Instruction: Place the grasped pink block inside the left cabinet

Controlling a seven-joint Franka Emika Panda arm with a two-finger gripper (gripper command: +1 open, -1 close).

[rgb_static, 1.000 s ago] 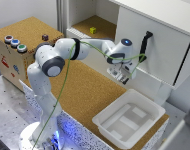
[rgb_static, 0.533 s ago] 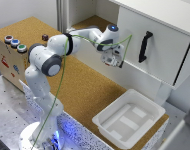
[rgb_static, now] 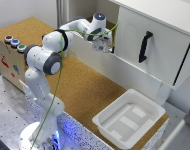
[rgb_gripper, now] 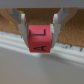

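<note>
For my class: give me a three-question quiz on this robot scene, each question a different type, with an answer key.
1. True or false: the gripper holds the pink block.
2. What stands on the white tray? A) a yellow cube B) nothing C) a cup
3. Fill in: the handle on the cabinet door is coloured ____.

Key: 1 true; 2 B; 3 black.

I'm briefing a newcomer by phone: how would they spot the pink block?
Find the big white cabinet, then the gripper at its open compartment beside the black-handled door. The pink block sits pinched between its fingers, the only reddish-pink cube, with black letters.
</note>
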